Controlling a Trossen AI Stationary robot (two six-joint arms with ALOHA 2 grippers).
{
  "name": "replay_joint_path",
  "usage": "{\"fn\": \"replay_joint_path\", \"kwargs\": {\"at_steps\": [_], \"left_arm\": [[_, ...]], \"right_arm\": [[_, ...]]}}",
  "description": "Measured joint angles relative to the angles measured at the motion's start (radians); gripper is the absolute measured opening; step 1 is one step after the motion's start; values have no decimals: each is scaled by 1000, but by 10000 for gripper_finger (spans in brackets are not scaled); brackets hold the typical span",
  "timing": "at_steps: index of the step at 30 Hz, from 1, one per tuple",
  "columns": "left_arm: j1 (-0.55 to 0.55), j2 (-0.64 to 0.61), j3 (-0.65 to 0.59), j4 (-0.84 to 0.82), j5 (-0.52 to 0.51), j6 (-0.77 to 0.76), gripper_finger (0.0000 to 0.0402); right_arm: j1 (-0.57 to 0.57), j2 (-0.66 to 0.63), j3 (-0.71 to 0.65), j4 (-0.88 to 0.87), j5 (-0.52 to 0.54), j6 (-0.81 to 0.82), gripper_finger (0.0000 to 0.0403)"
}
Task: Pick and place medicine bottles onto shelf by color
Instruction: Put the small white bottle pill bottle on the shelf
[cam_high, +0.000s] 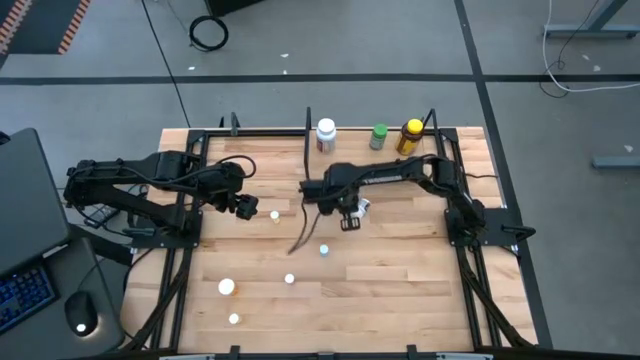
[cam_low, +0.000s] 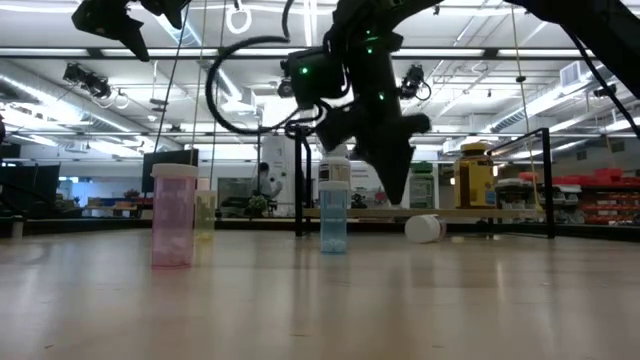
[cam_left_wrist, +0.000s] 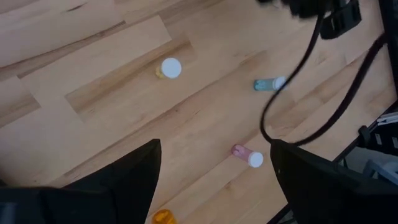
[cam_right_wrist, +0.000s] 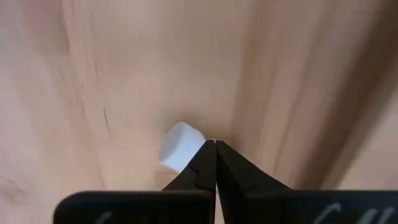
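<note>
1. The right gripper (cam_high: 350, 218) is at the centre of the high view, low above the light wooden table (cam_high: 400, 280). Its two dark fingers (cam_right_wrist: 214, 163) are pressed together with nothing between them.
2. A small white bottle lying on its side (cam_right_wrist: 180, 146) is just beside these fingertips, at their left in the right wrist view; it is not gripped.
3. The left gripper (cam_high: 243, 207) hovers left of centre, its fingers (cam_left_wrist: 134, 174) spread apart and empty.
4. On the narrow light-wood shelf with thin black posts (cam_high: 350, 145), at the upper middle, stand a larger white labelled bottle (cam_high: 326, 135), a green bottle (cam_high: 379, 137) and a yellow dark-capped bottle (cam_high: 410, 136).
5. Small white-capped bottles (cam_high: 226, 287) stand scattered on the table, lower left of centre.
</note>
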Motion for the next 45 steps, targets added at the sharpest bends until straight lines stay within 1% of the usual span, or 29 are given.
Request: {"fn": "replay_joint_path", "kwargs": {"at_steps": [4,7,10,12,15,21,25,29,32,34,35,38,40,41,45], "left_arm": [[0,0,0,0,0,0,306],[0,0,0,0,0,-1,306],[0,0,0,0,0,-1,306],[0,0,0,0,0,2,306],[0,-1,0,0,1,24,306],[-20,-1,0,0,14,124,306],[-30,-1,0,0,7,212,306],[-11,-1,0,0,-9,279,306],[22,-1,0,9,-14,295,306],[40,-1,0,47,-15,302,306],[46,-2,0,68,-15,304,306],[52,-2,0,136,-7,300,306],[50,-6,0,177,5,332,306],[49,-8,0,196,16,356,306],[49,-15,0,229,144,413,306]], "right_arm": [[-30,-47,8,-14,-74,273,16],[-37,-68,2,-12,-86,502,26],[-33,-70,1,-11,-102,670,49],[-17,-70,0,-2,-115,751,71],[11,-70,0,9,-115,832,113],[52,-70,0,9,-102,1049,219],[82,-70,0,12,-45,1247,283],[119,-70,0,20,55,1429,325],[153,-70,0,7,152,1603,337],[173,-69,0,11,227,1734,337],[180,-67,0,13,248,1797,336],[196,-64,-4,16,281,1947,326],[204,-65,-26,31,324,2044,319],[206,-64,-39,33,329,2095,316],[216,-64,-106,96,317,2243,305]]}}
